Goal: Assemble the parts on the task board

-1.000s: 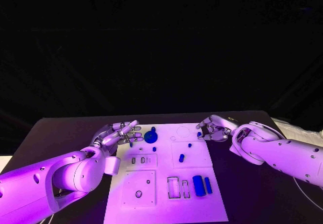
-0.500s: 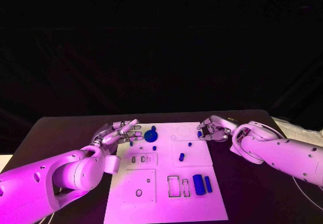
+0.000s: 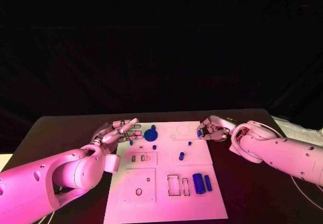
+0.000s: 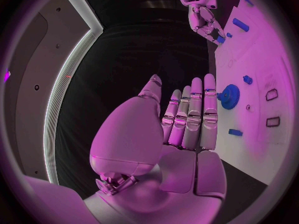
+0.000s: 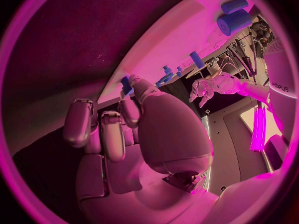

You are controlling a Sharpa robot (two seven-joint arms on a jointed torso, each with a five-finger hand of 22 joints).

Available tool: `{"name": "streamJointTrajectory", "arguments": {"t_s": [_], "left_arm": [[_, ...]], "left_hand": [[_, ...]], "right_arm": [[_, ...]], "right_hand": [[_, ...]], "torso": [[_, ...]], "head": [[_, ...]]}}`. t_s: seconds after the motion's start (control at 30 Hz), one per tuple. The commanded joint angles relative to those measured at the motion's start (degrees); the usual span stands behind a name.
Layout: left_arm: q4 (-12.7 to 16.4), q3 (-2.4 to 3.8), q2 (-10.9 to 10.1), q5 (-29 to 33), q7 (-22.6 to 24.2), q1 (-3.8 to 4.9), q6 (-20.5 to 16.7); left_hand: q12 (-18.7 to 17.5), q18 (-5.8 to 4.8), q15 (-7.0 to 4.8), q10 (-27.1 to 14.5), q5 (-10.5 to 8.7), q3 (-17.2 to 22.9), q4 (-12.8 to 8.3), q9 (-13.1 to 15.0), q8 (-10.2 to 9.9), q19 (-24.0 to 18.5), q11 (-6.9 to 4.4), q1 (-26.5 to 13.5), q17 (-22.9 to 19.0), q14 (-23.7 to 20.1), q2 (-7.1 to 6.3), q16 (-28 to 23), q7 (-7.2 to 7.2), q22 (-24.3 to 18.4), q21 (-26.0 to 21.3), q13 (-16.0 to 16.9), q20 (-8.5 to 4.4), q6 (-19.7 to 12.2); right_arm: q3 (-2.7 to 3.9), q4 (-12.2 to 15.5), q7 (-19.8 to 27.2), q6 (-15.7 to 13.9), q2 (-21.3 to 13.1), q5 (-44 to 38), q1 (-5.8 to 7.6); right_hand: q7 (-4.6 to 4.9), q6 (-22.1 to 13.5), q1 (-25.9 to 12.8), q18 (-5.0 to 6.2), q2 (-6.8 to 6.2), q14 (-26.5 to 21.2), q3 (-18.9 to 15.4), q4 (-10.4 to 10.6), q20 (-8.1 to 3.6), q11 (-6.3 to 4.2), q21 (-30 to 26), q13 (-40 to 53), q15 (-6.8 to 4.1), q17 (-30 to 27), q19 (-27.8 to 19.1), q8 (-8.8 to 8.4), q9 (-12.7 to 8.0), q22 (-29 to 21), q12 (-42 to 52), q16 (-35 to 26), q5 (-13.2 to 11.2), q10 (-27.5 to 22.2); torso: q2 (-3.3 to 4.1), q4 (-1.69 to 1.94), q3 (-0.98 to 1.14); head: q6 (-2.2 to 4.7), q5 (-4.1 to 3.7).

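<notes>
The white rectangular task board lay flat in the middle of the black table, its far edge between the two hands. The left hand hovered at the board's far left corner with its silver fingers stretched out straight and side by side, holding nothing; in the left wrist view the fingertips pointed along the board's edge, just beside the round blue gear-shaped part. A small blue peg sat on the board just nearer the robot than the gear, and a short blue bar lay further toward the board's middle. Near the board's near right corner a thick blue cylinder and a thin blue strip lay side by side, next to two empty rectangular slots.

The right hand sat at the board's far right edge with its fingers curled inward. A small blue block showed at its fingertips, right on the edge of the board; the right wrist view showed the same piece against the tip of the thumb, though whether it was pinched or merely touched I could not tell
</notes>
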Motion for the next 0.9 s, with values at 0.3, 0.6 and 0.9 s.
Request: {"name": "streamJointTrajectory", "arguments": {"t_s": [0.3, 0.6, 0.9], "left_arm": [[0.1, 0.05, 0.1, 0.1, 0.3, 0.04, 1.1], [0.1, 0.04, 0.1, 0.1, 0.3, 0.04, 1.1], [-0.1, 0.04, 0.1, 0.1, 0.3, 0.04, 1.1]], "left_hand": [[-0.3, 0.46, -0.14, 0.0, -0.14, 0.1, -0.3, 0.0, -0.2, 0.2, 0.07, 0.1, 0.0, -0.4, 0.69, -0.2, -0.11, -0.1, -0.3, 0.0, 0.0, 0.2], [-0.3, 0.47, -0.14, 0.0, -0.14, 0.2, -0.4, 0.0, -0.3, 0.2, 0.07, 0.2, 0.1, -0.4, 0.8, -0.2, -0.12, -0.1, -0.3, 0.0, 0.0, 0.2], [-0.3, 0.47, -0.14, 0.0, -0.14, 0.2, -0.4, 0.0, -0.3, 0.2, 0.07, 0.2, 0.1, -0.4, 0.84, -0.2, -0.12, -0.1, -0.3, 0.0, 0.0, 0.2]], "right_arm": [[-0.02, -0.2, -0.7, 0.9, 0.6, -0.6, -0.08], [-0.01, -0.1, -2.3, -2.0, 0.7, -0.6, -0.08], [0.02, 1.9, -3.4, -5.1, 0.2, 0.6, 0.03]], "right_hand": [[-0.41, 1.5, -0.6, -0.37, 0.87, 4.8, 0.8, 0.0, -0.39, -0.41, 0.3, 0.4, -0.58, 9.6, 0.1, 0.66, 0.1, 0.2, 0.4, 0.2, -0.7, 0.4], [-1.6, 4.5, 0.2, -0.42, 2.87, 4.9, 3.4, -0.9, -1.06, -1.42, 0.5, 0.9, -1.41, 9.8, 0.3, 1.89, 0.6, 0.6, 0.9, 0.3, -4.1, 1.1], [-2.2, 5.9, 0.6, -0.52, 3.81, 4.9, 5.8, -2.1, -1.61, -1.94, 0.7, 1.2, -1.91, 10.0, 0.6, 2.7, 1.0, 1.0, 1.0, 0.4, -6.1, 1.5]], "torso": [[0.0, -0.01, -0.01], [-0.02, -0.01, 0.0], [-0.12, -0.03, -0.01]], "head": [[-0.11, 0.09], [-0.17, 0.09], [-0.13, 0.03]]}}
